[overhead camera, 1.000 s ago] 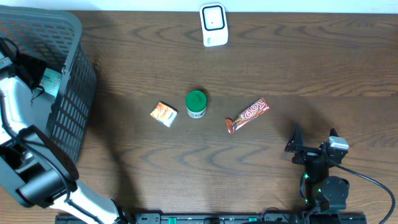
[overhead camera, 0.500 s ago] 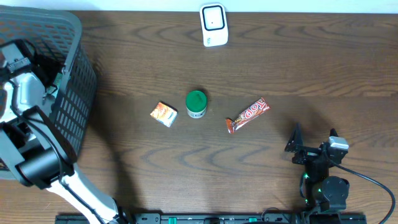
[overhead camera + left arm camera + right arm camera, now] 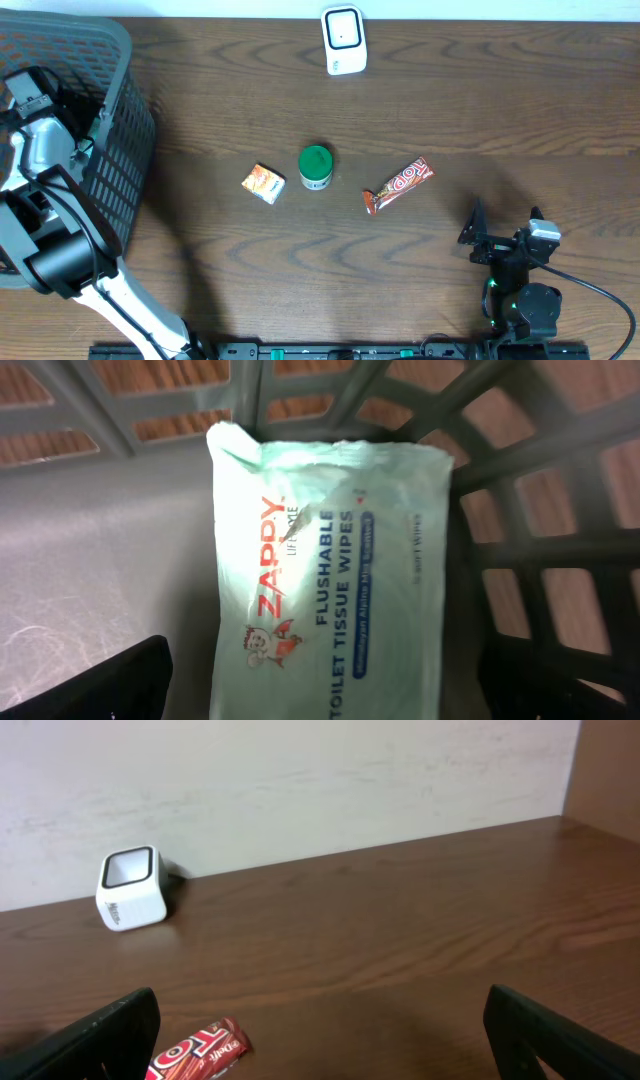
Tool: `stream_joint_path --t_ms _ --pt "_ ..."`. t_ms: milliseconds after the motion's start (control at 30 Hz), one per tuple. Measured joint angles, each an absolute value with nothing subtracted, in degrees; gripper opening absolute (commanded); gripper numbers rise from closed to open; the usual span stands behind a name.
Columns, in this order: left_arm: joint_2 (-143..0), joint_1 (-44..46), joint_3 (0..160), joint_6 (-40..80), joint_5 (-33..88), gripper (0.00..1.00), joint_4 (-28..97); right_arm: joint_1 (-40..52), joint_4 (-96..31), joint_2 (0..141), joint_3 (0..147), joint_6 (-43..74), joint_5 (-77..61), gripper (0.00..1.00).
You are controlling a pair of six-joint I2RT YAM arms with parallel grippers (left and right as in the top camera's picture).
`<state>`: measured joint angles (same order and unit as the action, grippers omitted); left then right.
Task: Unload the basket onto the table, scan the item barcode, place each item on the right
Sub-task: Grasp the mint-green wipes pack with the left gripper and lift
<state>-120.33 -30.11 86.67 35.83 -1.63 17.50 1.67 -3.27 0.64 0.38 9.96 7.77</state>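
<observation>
Pale green, a soft pack of flushable wipes (image 3: 330,580) lies on the floor of the grey plastic basket (image 3: 112,150), pushed up against its lattice wall at the left end of the wooden surface (image 3: 500,110). The left pincer (image 3: 335,690) hangs just above the pack with its jaws spread wide, one dark finger on either side and neither touching it. The printed front faces up; a barcode may be on it, but I can't make one out.

Well apart from the basket, the white scanner (image 3: 343,40) stands at the far edge. Near the middle sit a small orange box (image 3: 264,184), a green-lidded tub (image 3: 316,167) just beside it, and a red chocolate bar (image 3: 398,186) lying at a slant. The right pincer (image 3: 320,1045) is held well above the table at the near right, jaws wide apart and holding nothing.
</observation>
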Motion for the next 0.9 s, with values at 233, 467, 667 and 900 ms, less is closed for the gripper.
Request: stream_joint_path --t_ms 233,467,667,900 --pt "-121.95 -30.09 86.8 35.77 -2.09 0.98 16.38 1.67 -3.27 0.64 0.38 9.96 7.75 0.99" --pt "-122.74 -30.2 87.26 34.76 -3.03 0.6 16.53 1.67 -3.27 0.64 0.38 9.96 7.75 0.99" --pt "-122.91 -30.22 87.48 32.38 -3.11 0.34 18.9 1.67 -3.27 0.64 0.38 9.96 7.75 0.99" --pt "-122.48 -30.22 89.19 31.4 -2.9 0.31 24.23 1.67 -3.27 0.64 0.38 9.96 7.77 0.99"
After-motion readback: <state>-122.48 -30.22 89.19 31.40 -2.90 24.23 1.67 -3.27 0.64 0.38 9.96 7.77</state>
